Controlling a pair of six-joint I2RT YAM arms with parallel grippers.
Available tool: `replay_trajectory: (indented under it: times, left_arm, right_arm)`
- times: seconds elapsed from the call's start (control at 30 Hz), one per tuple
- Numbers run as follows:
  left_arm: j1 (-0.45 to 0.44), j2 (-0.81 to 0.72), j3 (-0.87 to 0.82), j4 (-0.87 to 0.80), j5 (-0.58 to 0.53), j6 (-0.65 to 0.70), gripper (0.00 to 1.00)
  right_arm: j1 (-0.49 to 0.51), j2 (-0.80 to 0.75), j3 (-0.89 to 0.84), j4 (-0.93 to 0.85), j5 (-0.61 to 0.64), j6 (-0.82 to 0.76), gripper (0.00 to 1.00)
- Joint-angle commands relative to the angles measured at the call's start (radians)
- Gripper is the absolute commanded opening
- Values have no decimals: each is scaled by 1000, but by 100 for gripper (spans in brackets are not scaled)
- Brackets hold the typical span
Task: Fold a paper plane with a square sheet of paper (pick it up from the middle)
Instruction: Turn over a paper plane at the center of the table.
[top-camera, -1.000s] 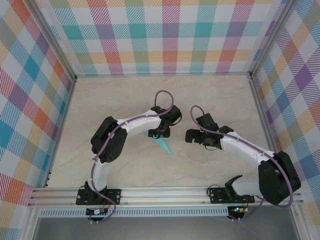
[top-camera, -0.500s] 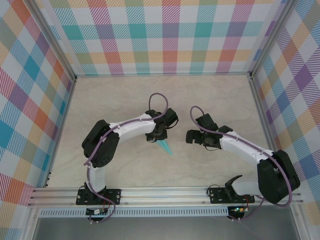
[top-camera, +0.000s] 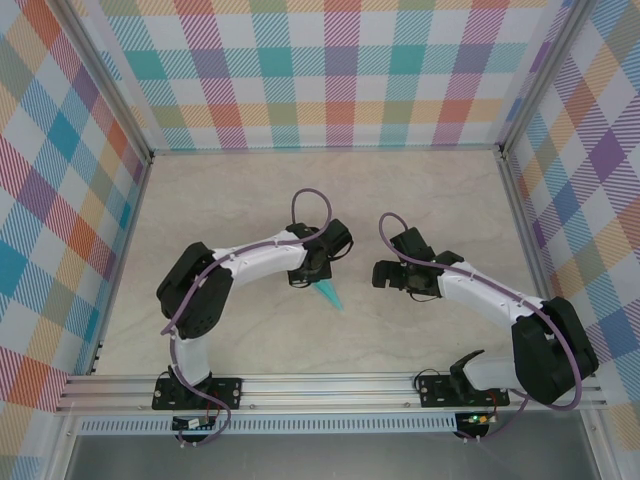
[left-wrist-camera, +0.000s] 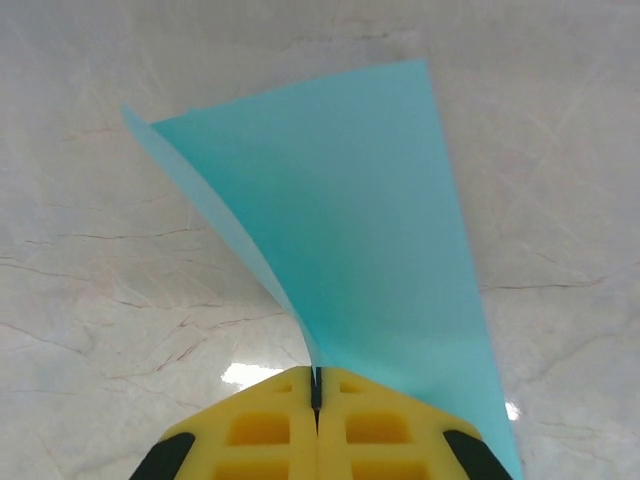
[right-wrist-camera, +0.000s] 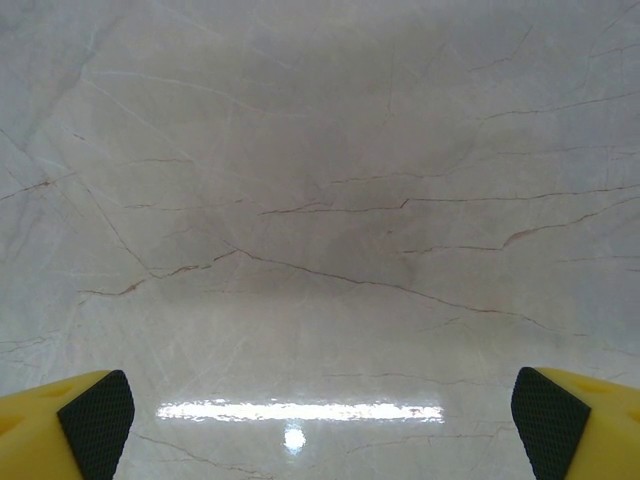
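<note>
From above, the plane (top-camera: 327, 294) lies near the middle of the table (top-camera: 230, 200), a slim turquoise dart with its tip pointing toward the near right. The left gripper (top-camera: 306, 274) sits over its other end and the right gripper (top-camera: 381, 272) stands well apart to the right, over bare table. In the left wrist view, the left gripper (left-wrist-camera: 316, 385) has its yellow fingers pressed together, with the paper's raised fold caught in the thin seam between them. One wing of the plane (left-wrist-camera: 380, 250) lies flat on the table (left-wrist-camera: 90, 300) and the other flap stands up and leans left from the pinch (so the crease is not pressed flat here). I cannot tell from this angle whether the grip is at the middle of the plane's length. In the right wrist view, the right gripper (right-wrist-camera: 320, 410) has its fingers (right-wrist-camera: 95, 412) spread wide at the two bottom corners, with nothing between them but marbled table (right-wrist-camera: 320, 200). As for progress, the square sheet already has its dart shape, so the folding looks essentially done. What seems left is lifting the plane off the table by this pinch, and perhaps tightening the centre crease so both wings match.
</note>
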Motion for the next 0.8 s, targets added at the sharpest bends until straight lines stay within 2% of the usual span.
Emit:
replay_trajectory:
  times: [0.0, 0.2, 0.33, 0.43, 0.5, 0.77]
  left_arm:
    - [-11, -116, -7, 13, -45, 32, 1]
    - [-2, -259, -48, 131, 9, 161, 0]
    - [45, -351, -155, 329, 145, 194, 0]
    - [84, -391, -260, 512, 269, 162, 0]
    - [105, -390, -320, 641, 330, 129, 0]
    - [159, -283, -469, 975, 513, 15, 0]
  right_arm:
    - [-7, -33, 4, -16, 19, 20, 100]
    - [-9, -137, 8, -23, 7, 69, 100]
    - [-10, -227, 15, -29, -24, 91, 100]
    - [-11, -277, 14, -9, -64, 104, 100]
    - [-11, -283, 20, 17, -134, 99, 100]
    - [-11, -194, 11, 150, -349, 143, 100]
